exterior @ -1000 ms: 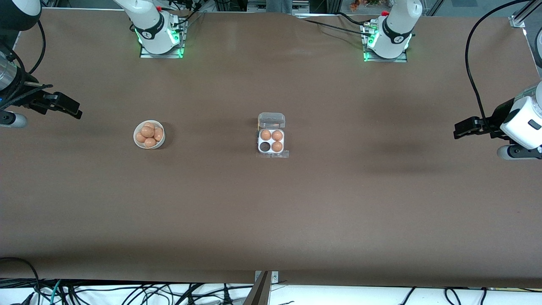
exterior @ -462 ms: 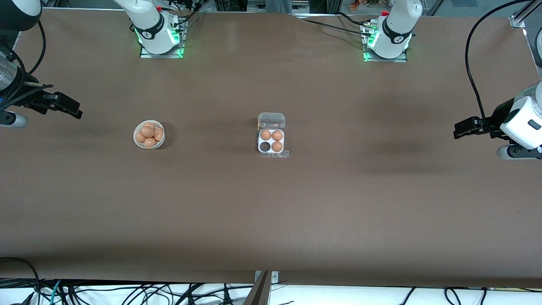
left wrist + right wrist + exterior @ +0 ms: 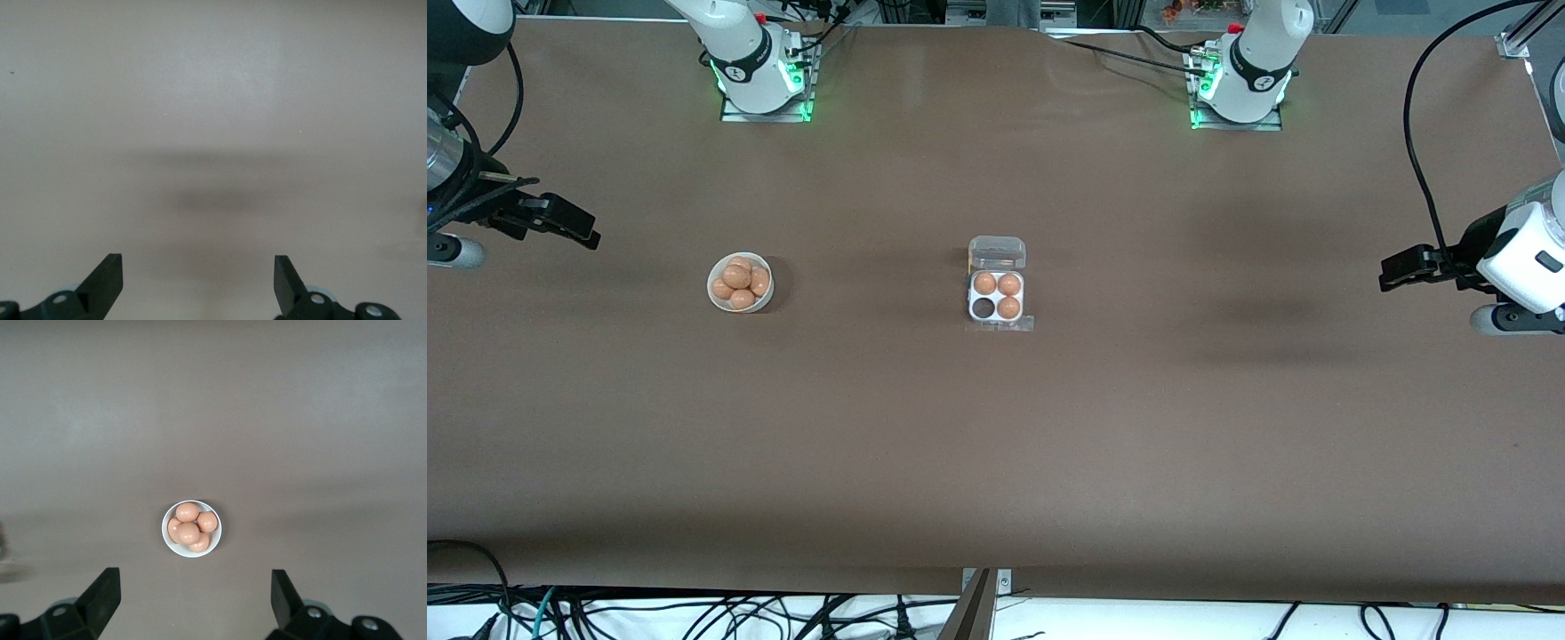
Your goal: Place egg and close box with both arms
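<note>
The box is sitting mid-surface with its lid lying open, three eggs filling its cells and what looks like one cell empty. A bowl of eggs is sitting toward the right arm's end. The left gripper and right gripper are both hanging wide open, holding nothing, over the surface's ends.

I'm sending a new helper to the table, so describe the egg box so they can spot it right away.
Start at the middle of the brown table, roughly midway between the two arms' ends. There sits the box, a small clear carton with its lid open, holding three brown eggs and one empty dark cell. The round white bowl of eggs, toward the right arm's end, is round and has no lid.
</note>
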